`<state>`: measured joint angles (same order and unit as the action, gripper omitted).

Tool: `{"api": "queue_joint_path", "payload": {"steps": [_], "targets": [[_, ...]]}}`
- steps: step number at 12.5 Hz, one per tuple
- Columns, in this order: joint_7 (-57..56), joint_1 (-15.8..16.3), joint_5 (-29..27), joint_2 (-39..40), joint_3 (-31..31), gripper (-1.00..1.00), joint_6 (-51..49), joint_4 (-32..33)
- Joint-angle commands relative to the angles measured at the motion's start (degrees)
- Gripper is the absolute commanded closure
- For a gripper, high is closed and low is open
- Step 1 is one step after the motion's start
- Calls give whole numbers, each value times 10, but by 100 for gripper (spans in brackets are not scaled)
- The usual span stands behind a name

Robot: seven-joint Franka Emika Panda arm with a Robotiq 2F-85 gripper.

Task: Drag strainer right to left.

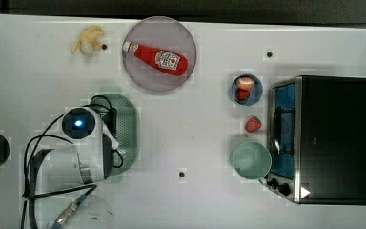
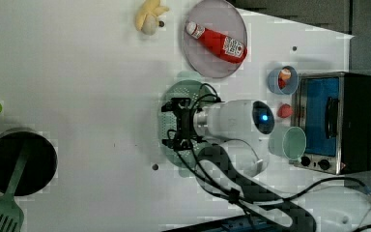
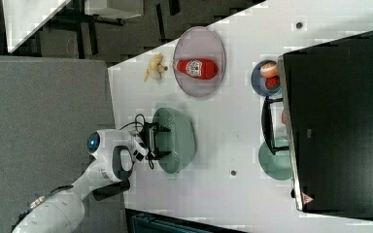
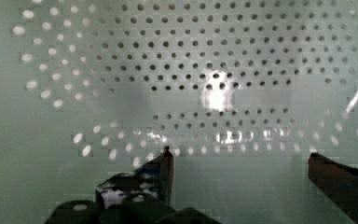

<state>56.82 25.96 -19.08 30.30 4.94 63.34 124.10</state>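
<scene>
The strainer [image 1: 126, 129] is a pale green oblong basket lying on the white table, left of the centre in the top view. It also appears in the left view [image 2: 183, 89] and the right view [image 3: 179, 141]. My gripper [image 2: 174, 124] hangs over the strainer, pointing down into it, and is open with nothing between its fingers. In the right view the gripper [image 3: 158, 138] stands at the strainer's edge nearest the arm. The wrist view looks closely at the strainer's perforated bottom [image 4: 214, 70], with the gripper [image 4: 240, 158] spread wide just above it.
A grey plate [image 1: 143, 76] carries a ketchup bottle [image 1: 156, 58], with a banana [image 1: 88, 40] beside it. Near the toaster oven [image 1: 329, 138] are a blue bowl [image 1: 257, 93], a strawberry [image 1: 253, 124] and a round green bowl [image 1: 251, 160]. A black pot [image 2: 19, 162] and green spatula [image 2: 0, 217] appear in the left view.
</scene>
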Motion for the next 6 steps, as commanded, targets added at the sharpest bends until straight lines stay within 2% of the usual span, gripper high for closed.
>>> {"api": "queue_joint_path", "payload": {"steps": [1, 6], "targets": [[49, 31, -2, 23, 22, -100, -7, -45], [100, 71, -8, 46, 22, -100, -26, -101]]}}
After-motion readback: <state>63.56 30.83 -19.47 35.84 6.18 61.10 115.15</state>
